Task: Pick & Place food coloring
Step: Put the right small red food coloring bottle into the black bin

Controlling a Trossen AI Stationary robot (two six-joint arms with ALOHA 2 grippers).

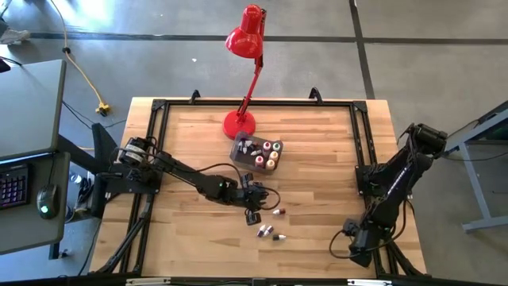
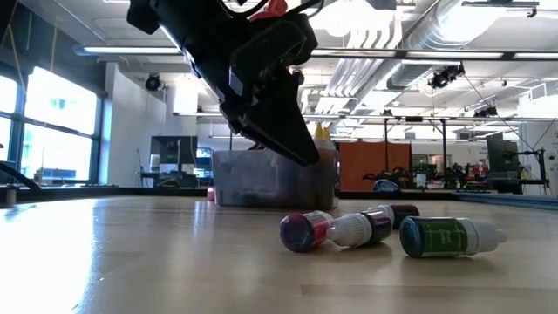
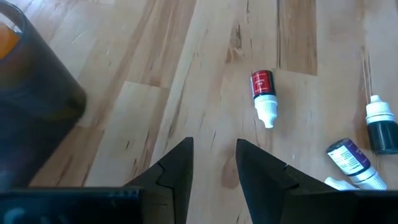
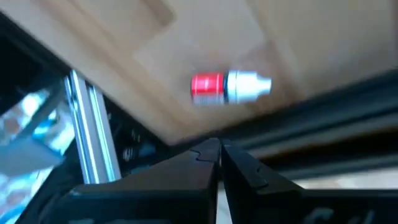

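— Item: small plastic food-colouring squeeze bottles with tapered white caps. Location?

— Several lie on their sides loose on the pale wooden worktop (image 1: 317,159), among them a red-labelled bottle (image 3: 263,94), a dark green one (image 2: 446,236) and two maroon ones (image 2: 330,230), the last three near each other. More stand in the grey translucent rectangular tub (image 1: 255,152) by the foot of the red desk lamp (image 1: 246,56).

— Handling?

— I'd judge them very light, with smooth, round, slightly yielding walls; lying flat, they look apt to roll or skid. Best grip, I'd say: across the labelled body at mid-length, not the narrow cap.

— Left pincer (image 3: 212,165)?

— Hanging above the worktop just short of the red-labelled bottle, fingers (image 3: 177,168) partly apart with bare wood showing between them. It holds nothing and touches nothing.

— Right pincer (image 4: 219,155)?

— Moving slowly at the worktop's near right corner, fingers pressed together, empty.
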